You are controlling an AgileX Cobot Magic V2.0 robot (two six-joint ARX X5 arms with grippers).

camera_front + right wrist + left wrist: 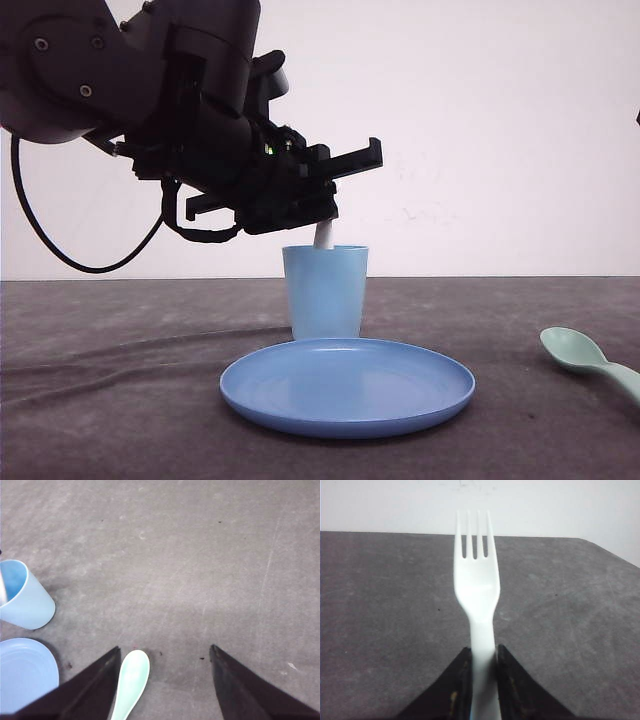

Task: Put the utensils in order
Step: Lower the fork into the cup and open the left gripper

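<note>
- Upper left of the front view: the left gripper [322, 218] hangs over the light blue cup [325, 291], its dark body tilted down toward the rim.
- In the left wrist view its fingers [460, 680] are closed tight on the handle of the white fork [476, 590]; the four tines point away toward the far edge of the grey tabletop [380, 605].
- Centre of the front view: a short white piece of the fork [324, 236] shows between the gripper and the cup's rim, entering the cup.
- Lower centre: the round blue plate [347, 386] lies flat just in front of the cup.
- Lower right of the front view: the mint-green spoon [585, 358] rests on the tabletop, well apart from the plate, bowl toward it.
- Right wrist view: the right gripper [165, 690] is spread wide, holding nothing, with the spoon's bowl [132, 677] just beside one finger.
</note>
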